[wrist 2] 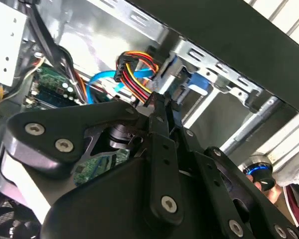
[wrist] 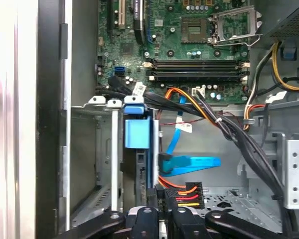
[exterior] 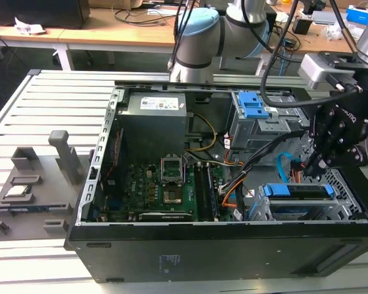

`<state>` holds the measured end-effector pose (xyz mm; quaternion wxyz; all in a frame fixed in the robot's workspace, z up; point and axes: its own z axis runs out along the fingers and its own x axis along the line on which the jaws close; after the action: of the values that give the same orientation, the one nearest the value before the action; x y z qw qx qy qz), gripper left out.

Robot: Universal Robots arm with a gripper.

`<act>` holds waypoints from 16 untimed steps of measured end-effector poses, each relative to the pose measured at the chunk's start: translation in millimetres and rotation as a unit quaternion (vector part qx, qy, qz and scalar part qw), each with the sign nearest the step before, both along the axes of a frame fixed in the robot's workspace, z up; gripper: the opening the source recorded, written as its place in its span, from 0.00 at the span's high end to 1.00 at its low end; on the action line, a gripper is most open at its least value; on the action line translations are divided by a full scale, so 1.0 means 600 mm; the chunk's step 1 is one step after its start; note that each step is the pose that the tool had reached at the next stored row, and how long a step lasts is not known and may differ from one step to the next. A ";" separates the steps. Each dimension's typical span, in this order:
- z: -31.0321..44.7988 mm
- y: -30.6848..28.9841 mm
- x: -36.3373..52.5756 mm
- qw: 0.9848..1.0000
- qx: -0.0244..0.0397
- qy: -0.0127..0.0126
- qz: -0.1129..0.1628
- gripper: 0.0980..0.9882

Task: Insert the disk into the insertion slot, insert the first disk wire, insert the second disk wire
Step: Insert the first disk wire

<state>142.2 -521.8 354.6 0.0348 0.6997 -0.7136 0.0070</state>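
Your gripper [wrist 2: 162, 102] is clamping, jaws nearly together, on the black plug of the first disk wire [wrist 2: 135, 74]. The arm is reaching down into the open computer case [exterior: 190, 251] at the exterior view's right, just beside the disk [wrist: 137, 134], which is sitting in the insertion slot [exterior: 346, 205]. The second disk wire [wrist: 189, 162] is looping near the plug. The gripper is hiding whether the plug is touching the disk.
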 end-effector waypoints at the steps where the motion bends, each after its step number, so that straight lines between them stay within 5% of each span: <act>1: 0.000 -0.0064 0.000 1.000 -0.002 0.000 0.000 0.92; 3: -0.004 -0.0123 0.000 1.000 -0.004 0.000 0.000 0.92; 16: -0.022 -0.0125 0.004 1.000 0.002 0.000 0.000 0.92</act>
<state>144.8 -529.3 341.1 0.0337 0.6997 -0.7136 0.0059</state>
